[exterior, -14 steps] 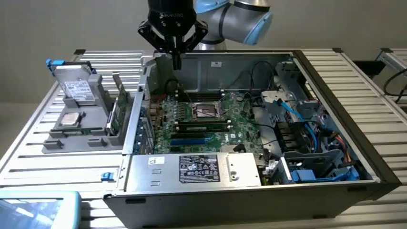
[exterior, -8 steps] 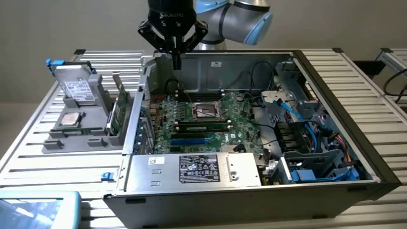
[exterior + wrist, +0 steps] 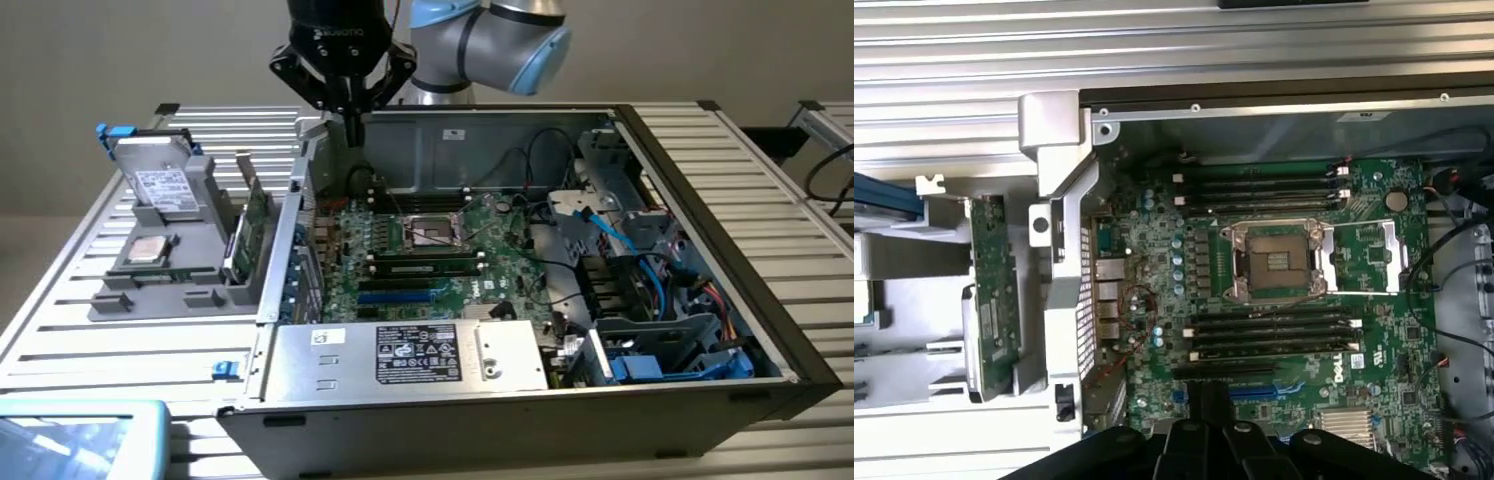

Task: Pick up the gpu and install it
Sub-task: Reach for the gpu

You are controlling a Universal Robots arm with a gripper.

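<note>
My fingers (image 3: 354, 122) are shut on nothing, hanging over the computer case (image 3: 467, 150) rim. The gpu (image 3: 248, 225) stands on edge in the gray holder (image 3: 174, 295) just beside the case wall, so I reckon a sloppy approach clips that wall or tips it.

Slatted silver aluminium table (image 3: 747, 150) with three big items and one small part on it.
The open dark-grey metal computer case (image 3: 534, 435) lies on its side with the open face up, taking the middle and the exterior view's right. The grey plastic parts holder (image 3: 147, 298) sits flat just beside the case on the exterior view's left. The light-blue-framed flat item (image 3: 80, 440) is at the near left corner, cut off by the picture edge. The small blue plastic piece (image 3: 224, 370) rests on the slats between holder and case corner. In the wrist view, bare slats (image 3: 1154, 60) run past the case rim (image 3: 1254, 100).
</note>
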